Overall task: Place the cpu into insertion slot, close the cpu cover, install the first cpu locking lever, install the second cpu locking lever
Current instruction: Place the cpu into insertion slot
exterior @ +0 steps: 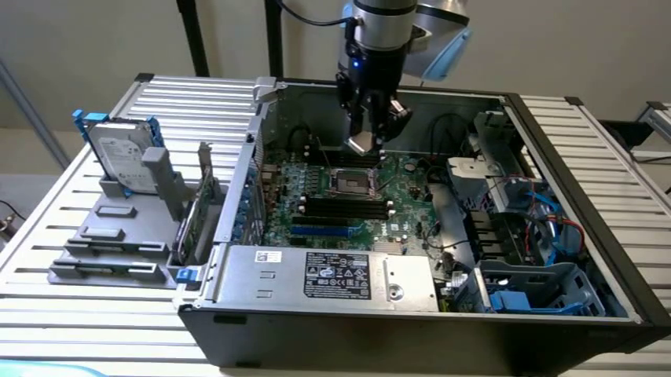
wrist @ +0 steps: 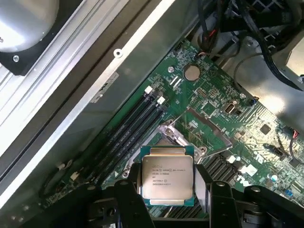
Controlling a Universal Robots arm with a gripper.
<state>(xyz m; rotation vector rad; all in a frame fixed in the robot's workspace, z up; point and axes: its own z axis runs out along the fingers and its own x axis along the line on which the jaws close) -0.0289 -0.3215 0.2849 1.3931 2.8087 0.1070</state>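
Open tower case (exterior: 545, 314) lies on its side on a slatted metal table (exterior: 63, 314), with the green board (exterior: 409, 212) exposed. Writing: the cpu (wrist: 167, 173) carries several lines of dark print on its silvery face, too fine to read. The power supply (exterior: 314, 271) along the case's near edge bears a black-and-white sticker (exterior: 338, 275) with rows of text and marks, none legible, and a smaller white label (exterior: 269, 256) just beside it toward the exterior view's left. The hard drive (exterior: 118, 153) stands in a blue-edged caddy on the table at the exterior view's left and has a pale label that is unreadable. White lettering on the board is likewise too small to make out. Claw (exterior: 362, 141): it points down over the middle of the board, jaws set wide and clamped on the cpu, with black fingers (wrist: 127, 199) pressed against two opposite edges. The chip is held flat, printed face toward the wrist camera. Cpu position: in the air above the slot (exterior: 353, 183), not touching it. Slot: square, black, silver-rimmed, mid-board, just beside the long black memory slots (exterior: 341, 208). In the wrist view its silvery rim shows past the cpu's far edge. Coin cell (wrist: 191, 72): on the board, well apart from the cpu.
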